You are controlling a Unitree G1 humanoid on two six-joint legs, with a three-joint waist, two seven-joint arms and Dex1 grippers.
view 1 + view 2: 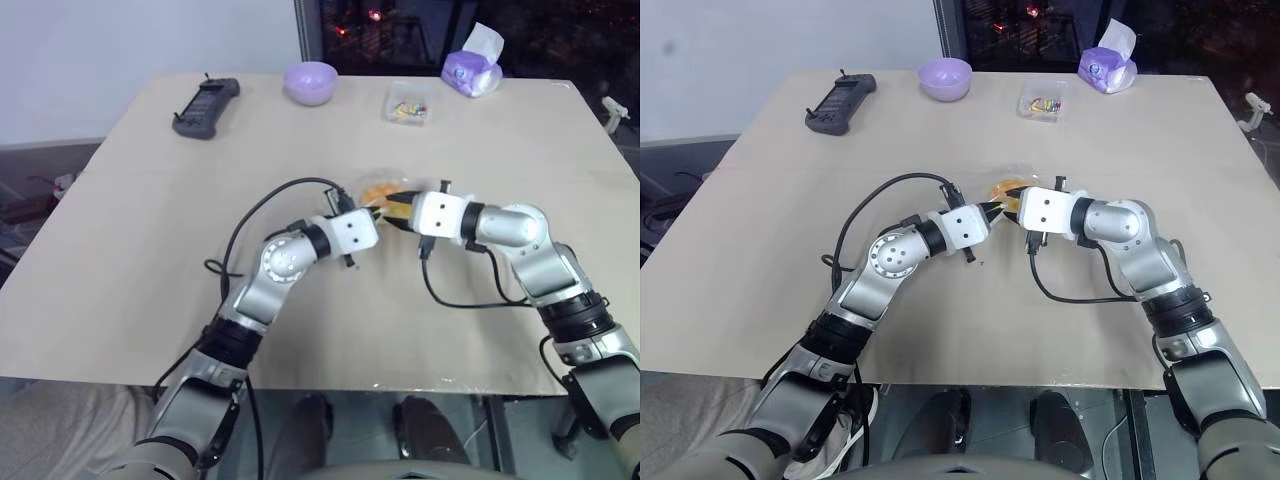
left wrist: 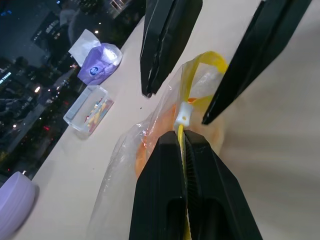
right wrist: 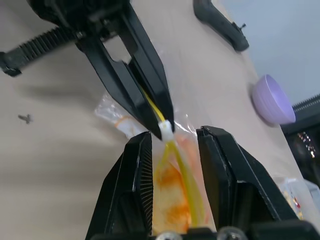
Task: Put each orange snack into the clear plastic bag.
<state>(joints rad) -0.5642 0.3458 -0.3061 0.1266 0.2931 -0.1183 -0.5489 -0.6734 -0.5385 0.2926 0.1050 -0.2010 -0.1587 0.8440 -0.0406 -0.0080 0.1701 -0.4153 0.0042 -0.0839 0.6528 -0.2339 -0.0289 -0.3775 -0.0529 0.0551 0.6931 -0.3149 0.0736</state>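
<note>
Since the orange snack (image 3: 170, 197) is already sitting inside the clear plastic bag (image 2: 150, 150), glowing orange through the crinkly film near the middle of the table (image 1: 130, 200), what is going on now looks like the sealing of the bag rather than any more loading; the left gripper (image 2: 184, 145) is pinching the yellow seal strip (image 2: 202, 62) with its two fingers pressed together on it, just behind the small white slider (image 2: 184, 114), probably to be anchoring that end of the bag; the right gripper (image 3: 172, 137) is facing it from the opposite side with its fingers standing apart, one on each side of the strip and the slider, not clamping anything that can be made out; it seems to be lining up to take the slider or the strip; the snack is therefore lying between and just beneath the two sets of fingertips, with the bag mouth lifted toward them; farther off, along the far edge, a clear box of colourful bits (image 1: 408, 104), a lilac bowl (image 1: 310, 82), a tissue pack (image 1: 472, 66) and a black controller (image 1: 206, 106) are sitting well apart from the work.
</note>
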